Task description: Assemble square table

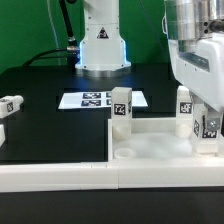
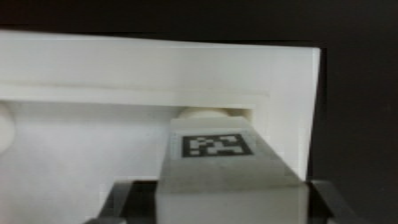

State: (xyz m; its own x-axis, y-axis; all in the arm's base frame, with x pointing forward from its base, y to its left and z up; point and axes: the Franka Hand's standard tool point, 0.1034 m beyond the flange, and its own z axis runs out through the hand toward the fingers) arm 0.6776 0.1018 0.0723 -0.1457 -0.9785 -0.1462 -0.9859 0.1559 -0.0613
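Note:
The white square table top (image 1: 160, 150) lies at the front right, rim up, with a round socket (image 1: 125, 154) showing. One tagged white leg (image 1: 121, 108) stands upright at its far left corner and another (image 1: 186, 104) at its far right. My gripper (image 1: 205, 112) is shut on a third tagged leg (image 1: 211, 125) at the top's right side. In the wrist view the dark fingers (image 2: 134, 200) flank this leg (image 2: 215, 150), and its end meets a corner socket (image 2: 214, 108) of the table top (image 2: 160, 70). My gripper (image 2: 222, 205) hides the leg's upper end.
The marker board (image 1: 100, 99) lies flat in front of the robot base (image 1: 100, 45). A loose tagged leg (image 1: 10, 105) lies at the exterior view's far left. A long white bar-shaped wall piece (image 1: 55, 175) runs along the front, left of the table top.

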